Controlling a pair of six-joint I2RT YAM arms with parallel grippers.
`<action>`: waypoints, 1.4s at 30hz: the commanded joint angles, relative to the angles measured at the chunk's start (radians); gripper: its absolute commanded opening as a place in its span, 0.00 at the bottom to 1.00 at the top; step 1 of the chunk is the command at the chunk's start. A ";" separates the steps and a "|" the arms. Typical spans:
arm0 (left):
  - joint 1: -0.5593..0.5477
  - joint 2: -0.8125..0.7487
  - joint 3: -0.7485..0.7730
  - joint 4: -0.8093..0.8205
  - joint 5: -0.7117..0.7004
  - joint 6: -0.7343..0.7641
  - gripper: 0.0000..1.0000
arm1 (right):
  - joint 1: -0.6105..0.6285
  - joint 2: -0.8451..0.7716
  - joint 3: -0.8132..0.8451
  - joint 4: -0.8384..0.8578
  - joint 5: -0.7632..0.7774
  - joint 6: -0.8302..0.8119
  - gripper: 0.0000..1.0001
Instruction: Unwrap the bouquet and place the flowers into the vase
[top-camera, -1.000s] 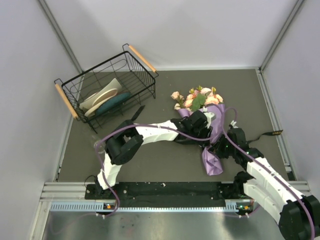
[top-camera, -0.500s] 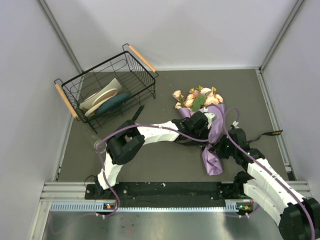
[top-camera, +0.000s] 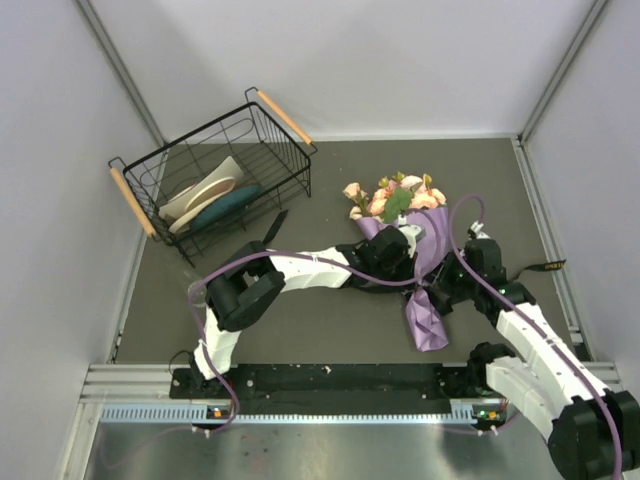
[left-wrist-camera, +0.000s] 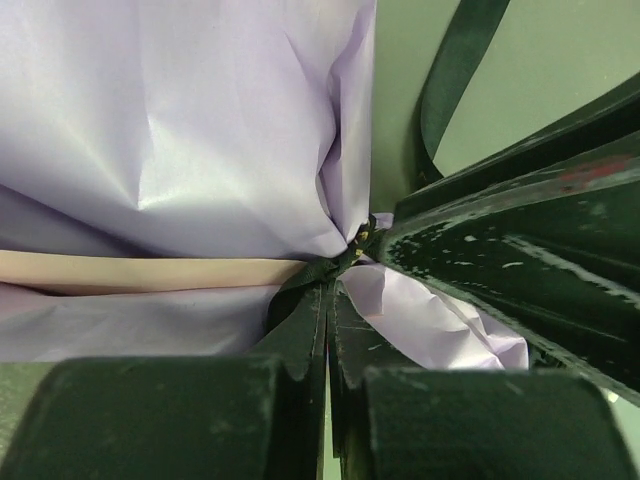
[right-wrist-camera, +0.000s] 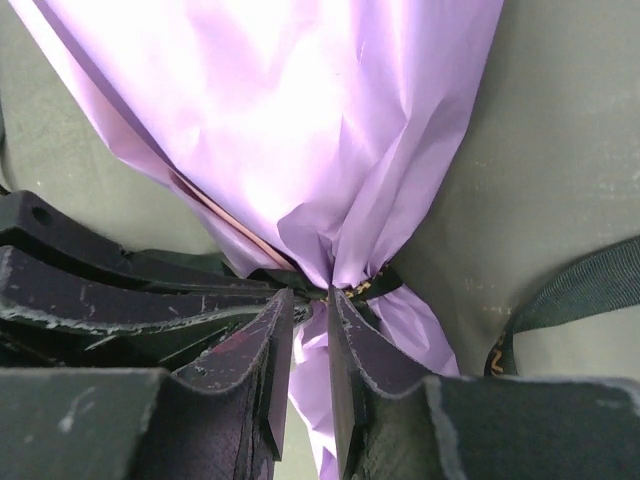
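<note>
The bouquet (top-camera: 420, 262) lies on the grey mat, its roses (top-camera: 393, 196) pointing away and the purple paper cone (right-wrist-camera: 300, 130) narrowing to a black ribbon tie (right-wrist-camera: 385, 283). My left gripper (left-wrist-camera: 330, 285) comes in from the left and is shut on the black ribbon (left-wrist-camera: 312, 272) at the knot. From the right, my right gripper (right-wrist-camera: 312, 298) stands slightly open at the same knot, the paper's tail showing in the gap between its fingers. From above, both grippers (top-camera: 395, 255) (top-camera: 445, 290) meet at the cone's waist. A small clear vase (top-camera: 197, 292) sits behind the left arm, mostly hidden.
A black wire basket (top-camera: 285, 160) with wooden handles stands at the back left, holding pale and teal items. A loose ribbon end (top-camera: 535, 268) trails right across the mat. White walls close in on three sides.
My left gripper has closed on the ribbon at the knot. The right gripper, shut a second ago, has parted its fingers a little and shifted slightly away from the arm bases.
</note>
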 joint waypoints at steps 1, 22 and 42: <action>-0.003 -0.053 -0.015 0.098 0.025 -0.045 0.00 | -0.009 0.066 0.028 0.072 -0.063 -0.098 0.21; -0.003 -0.086 -0.083 0.221 0.051 -0.068 0.00 | -0.045 0.050 -0.153 0.140 -0.104 0.436 0.22; -0.003 -0.135 -0.190 0.368 0.137 -0.068 0.00 | -0.150 0.114 -0.235 0.282 -0.223 0.619 0.09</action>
